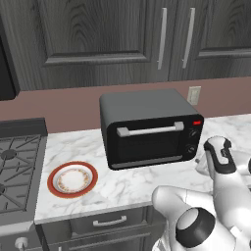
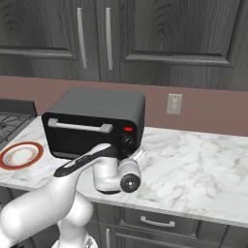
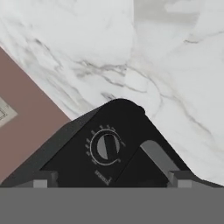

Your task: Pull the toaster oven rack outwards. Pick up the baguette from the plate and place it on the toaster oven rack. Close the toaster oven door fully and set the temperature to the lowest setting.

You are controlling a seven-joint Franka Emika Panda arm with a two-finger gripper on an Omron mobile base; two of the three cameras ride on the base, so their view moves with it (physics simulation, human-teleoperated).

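Sitting shut on the marble table [image 1: 122, 184]: toaster oven [image 1: 147, 110], door [image 1: 147, 142] closed flat, silver bar handle [image 1: 149, 130] across its top. Red light [image 1: 197, 122] at the upper right of the front, two dark knobs below it, upper knob [image 1: 193, 133] and lower knob [image 1: 190, 149]. Rack hidden behind the dark glass; baguette likewise unseen from outside. Plate [image 1: 72, 179] at 8 o'clock from the oven in the left base view, bare, near the stove [image 1: 17, 166]. Wall outlet [image 1: 194, 95] at 1 o'clock behind the oven. Dark cabinets [image 1: 98, 34] above.

Hand [image 2: 137, 156] poised just in front of the oven's knob column, at its lower right corner in the right base view. Fingers spread wide, gripping nothing. Hand view rolled: fingertips [image 3: 39, 180] at the bottom, one knob with a tick-marked dial between them, just ahead, not touched. Grey strip along the door's bottom edge at 3 to 4 o'clock of that knob.
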